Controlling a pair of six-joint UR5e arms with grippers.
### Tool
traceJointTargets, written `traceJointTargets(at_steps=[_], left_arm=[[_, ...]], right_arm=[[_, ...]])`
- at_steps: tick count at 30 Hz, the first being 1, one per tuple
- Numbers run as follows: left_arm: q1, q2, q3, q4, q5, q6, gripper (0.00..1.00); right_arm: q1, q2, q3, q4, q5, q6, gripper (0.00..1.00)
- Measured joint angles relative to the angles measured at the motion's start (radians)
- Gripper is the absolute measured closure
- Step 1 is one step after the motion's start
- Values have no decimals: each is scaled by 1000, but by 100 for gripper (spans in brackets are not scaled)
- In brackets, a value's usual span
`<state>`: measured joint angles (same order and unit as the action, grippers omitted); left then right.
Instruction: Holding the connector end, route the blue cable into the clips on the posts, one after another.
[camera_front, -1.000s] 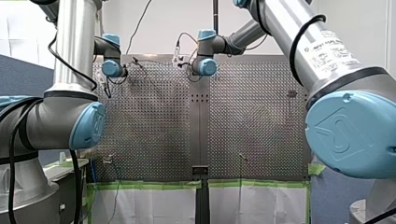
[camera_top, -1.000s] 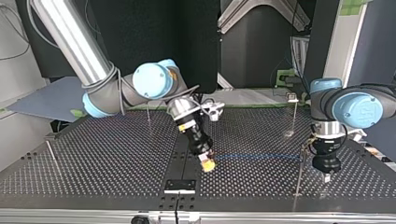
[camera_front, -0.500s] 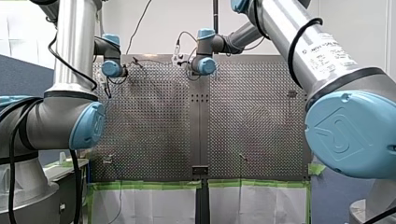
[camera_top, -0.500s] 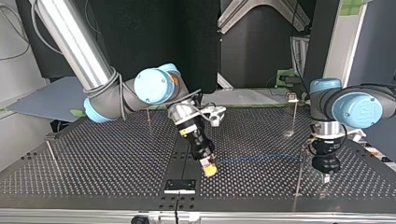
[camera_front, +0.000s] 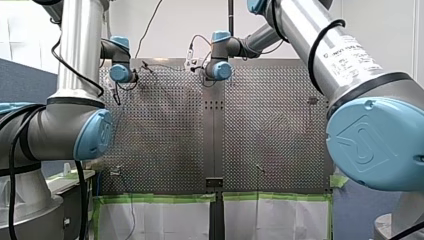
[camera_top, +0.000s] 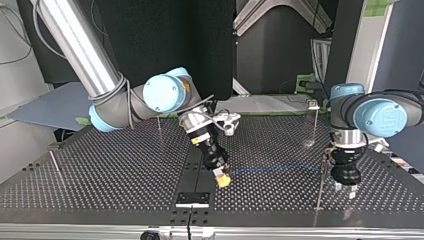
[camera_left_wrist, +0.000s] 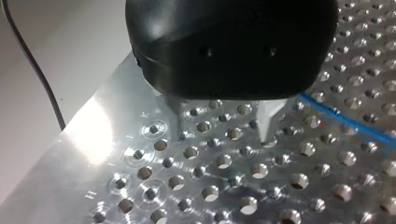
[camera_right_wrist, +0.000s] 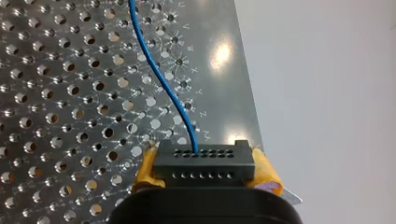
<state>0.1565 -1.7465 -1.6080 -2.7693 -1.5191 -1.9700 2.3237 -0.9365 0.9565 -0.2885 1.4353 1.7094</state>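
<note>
In the right wrist view my right gripper (camera_right_wrist: 204, 173) is shut on a black connector (camera_right_wrist: 204, 158), one yellow pad (camera_right_wrist: 145, 170) on each side. The blue cable (camera_right_wrist: 161, 79) leaves the connector and runs away over the perforated table. In the top view that gripper (camera_top: 223, 180) hangs tilted just above the table's middle. From there the cable (camera_top: 280, 168) stretches to a thin post (camera_top: 320, 187). My left gripper (camera_top: 346, 188) stands beside that post, open. Its metal fingers (camera_left_wrist: 267, 119) are apart over bare holes, with the cable (camera_left_wrist: 345, 123) lying off to one side.
Other thin posts stand on the table: one with a clip at the back (camera_top: 316, 122), one behind my right gripper (camera_top: 159, 125), one near the top view's left edge (camera_top: 55, 167). A black plate (camera_top: 192, 199) sits at the table's near edge.
My left gripper's fingers have spread from shut to open, and it shifted slightly toward the post. My right gripper, still holding the connector, dipped a little lower.
</note>
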Motion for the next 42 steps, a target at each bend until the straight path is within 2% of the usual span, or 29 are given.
traceJointTargets(at_steps=[4,10,18,27,35,42], left_arm=[[-2,0,0,-26,-11,0,0],[-2,4,0,-78,-54,-11,0],[-5,51,-12,-161,-15,-34,0],[-12,137,-92,-249,17,-54,0],[-43,202,-146,-317,19,-33,0],[-65,264,-152,-369,14,-64,0]], right_arm=[[-1,0,0,0,0,0,100],[-3,0,0,0,1,0,100],[-3,1,0,1,1,2,100],[-1,1,0,3,1,4,100],[2,0,0,11,-1,-1,100],[4,1,0,15,0,-3,100]])
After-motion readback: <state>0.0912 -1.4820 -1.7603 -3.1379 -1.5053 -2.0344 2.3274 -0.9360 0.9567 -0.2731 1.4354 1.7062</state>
